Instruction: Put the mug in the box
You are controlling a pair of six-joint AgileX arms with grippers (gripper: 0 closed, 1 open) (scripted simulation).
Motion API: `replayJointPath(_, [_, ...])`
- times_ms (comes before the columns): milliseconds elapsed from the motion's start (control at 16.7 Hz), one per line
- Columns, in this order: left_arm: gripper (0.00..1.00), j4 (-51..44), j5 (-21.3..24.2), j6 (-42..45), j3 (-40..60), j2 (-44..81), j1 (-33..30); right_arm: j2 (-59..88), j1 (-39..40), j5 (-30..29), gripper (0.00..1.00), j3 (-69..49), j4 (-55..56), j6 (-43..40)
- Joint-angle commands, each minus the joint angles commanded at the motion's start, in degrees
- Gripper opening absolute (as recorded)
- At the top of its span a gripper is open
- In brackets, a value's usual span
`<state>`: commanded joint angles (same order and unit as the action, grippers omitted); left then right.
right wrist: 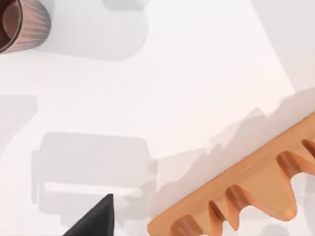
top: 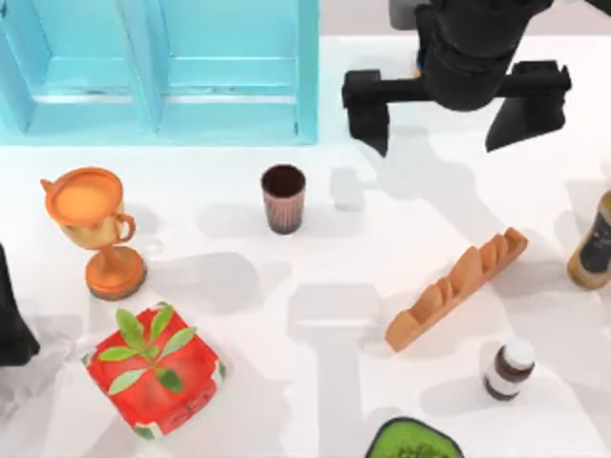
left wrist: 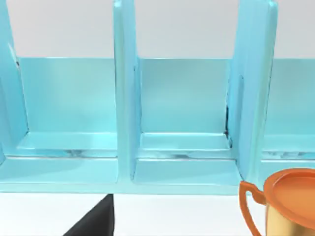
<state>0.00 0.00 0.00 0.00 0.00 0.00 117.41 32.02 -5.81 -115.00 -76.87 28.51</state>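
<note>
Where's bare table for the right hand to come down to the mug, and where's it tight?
Bare: the table between the mug and the wooden rack, below the open right hand. Also bare between mug and blue box. Crowded: the goblet and potted plant at left.

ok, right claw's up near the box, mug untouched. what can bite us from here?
1. The mug stands upright and ribbed, with no handle showing; an off-centre pinch by the open right claw may tip it.
2. The box has upright dividers; the mug could clip one going in.
3. The wooden rack lies near the right arm's route; a low sweep might knock it.

The left arm sits parked at the table's left edge.
</note>
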Motion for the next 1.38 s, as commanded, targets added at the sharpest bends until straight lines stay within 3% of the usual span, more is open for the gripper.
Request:
replayJointPath(420, [1.0,0.0,0.0,0.0,0.0,0.0,0.0,29.4,6.4,-4.1,1.0,-41.2,-16.2,8.2])
replayJointPath(660, [1.0,0.0,0.0,0.0,0.0,0.0,0.0,38.7,8.5,-5.6,1.0,-58.0,-20.2,11.6])
replayJointPath(900, [1.0,0.0,0.0,0.0,0.0,0.0,0.0,42.2,9.5,-6.3,1.0,-65.3,-21.3,13.2])
replayJointPath(1380, [1.0,0.0,0.0,0.0,0.0,0.0,0.0,43.2,9.1,-6.3,1.0,-66.4,-21.2,13.0])
